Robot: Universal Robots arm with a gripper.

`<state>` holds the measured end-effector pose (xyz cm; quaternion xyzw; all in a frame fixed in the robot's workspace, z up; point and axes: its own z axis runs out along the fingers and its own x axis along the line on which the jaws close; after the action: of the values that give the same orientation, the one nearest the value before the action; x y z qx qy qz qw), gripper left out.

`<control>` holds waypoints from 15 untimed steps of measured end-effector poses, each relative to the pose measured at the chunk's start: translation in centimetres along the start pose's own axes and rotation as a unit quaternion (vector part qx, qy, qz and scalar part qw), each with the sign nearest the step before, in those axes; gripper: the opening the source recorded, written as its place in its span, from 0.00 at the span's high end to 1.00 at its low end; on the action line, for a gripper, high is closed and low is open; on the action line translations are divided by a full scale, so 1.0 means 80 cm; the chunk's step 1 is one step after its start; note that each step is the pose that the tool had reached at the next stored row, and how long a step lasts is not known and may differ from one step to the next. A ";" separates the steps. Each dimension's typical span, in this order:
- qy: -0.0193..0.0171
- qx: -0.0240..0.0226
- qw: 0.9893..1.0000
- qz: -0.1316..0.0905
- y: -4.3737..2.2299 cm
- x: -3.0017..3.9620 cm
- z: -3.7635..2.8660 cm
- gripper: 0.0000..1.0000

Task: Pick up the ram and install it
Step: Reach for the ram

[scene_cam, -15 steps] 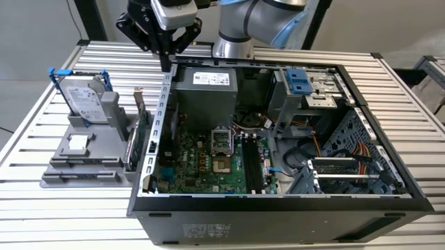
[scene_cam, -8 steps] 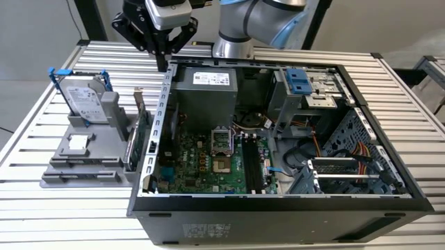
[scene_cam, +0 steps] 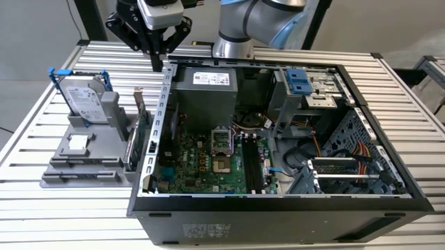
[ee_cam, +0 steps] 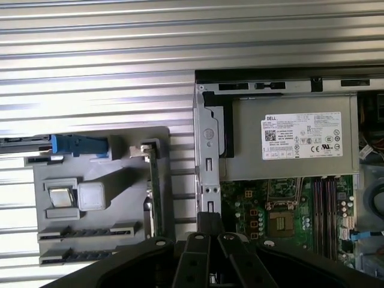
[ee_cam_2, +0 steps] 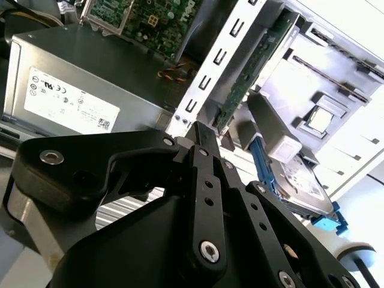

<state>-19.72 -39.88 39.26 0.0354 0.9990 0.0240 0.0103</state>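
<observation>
The slatted metal table (scene_cam: pixel 56 208) is cut off at its near edge, with a pale wall behind it. The open computer case (scene_cam: pixel 278 208) sits on the table. Just beside the case, a grey holder (ee_cam: pixel 120 180) has a dark stick in one slot. It is seemingly the ram (ee_cam: pixel 90 232), though hard to make out. Above the case's power-supply corner hangs the gripper (scene_cam: pixel 157 65), its fingers pressed together.

A slatted metal bench (scene_cam: pixel 62 208) carries an open computer case (scene_cam: pixel 278 221) in the exterior view. Inside the case, the grey power supply (scene_cam: pixel 205 91) sits at eleven o'clock, the green motherboard (scene_cam: pixel 198 166) at seven o'clock and orange and yellow cables (scene_cam: pixel 355 151) at three o'clock. At nine o'clock of the case stands a grey fixture (scene_cam: pixel 83 169), holding a hard drive (scene_cam: pixel 87 104) in a blue frame upright, a processor chip (scene_cam: pixel 80 140) lying flat and a green expansion card (scene_cam: pixel 143 133) on edge just beside the case wall.
</observation>
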 end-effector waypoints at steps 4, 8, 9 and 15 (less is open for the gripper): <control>0.000 0.000 1.000 0.000 -0.0005 0.0069 -0.0001 1.00; 0.000 0.000 1.000 0.000 -0.0011 0.0155 -0.0004 1.00; 0.000 0.000 1.000 0.000 -0.0013 0.0181 -0.0004 1.00; 0.000 0.000 1.000 0.000 -0.0023 0.0324 -0.0007 1.00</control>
<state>-22.32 -39.88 39.26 0.0354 0.9990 0.0240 0.0104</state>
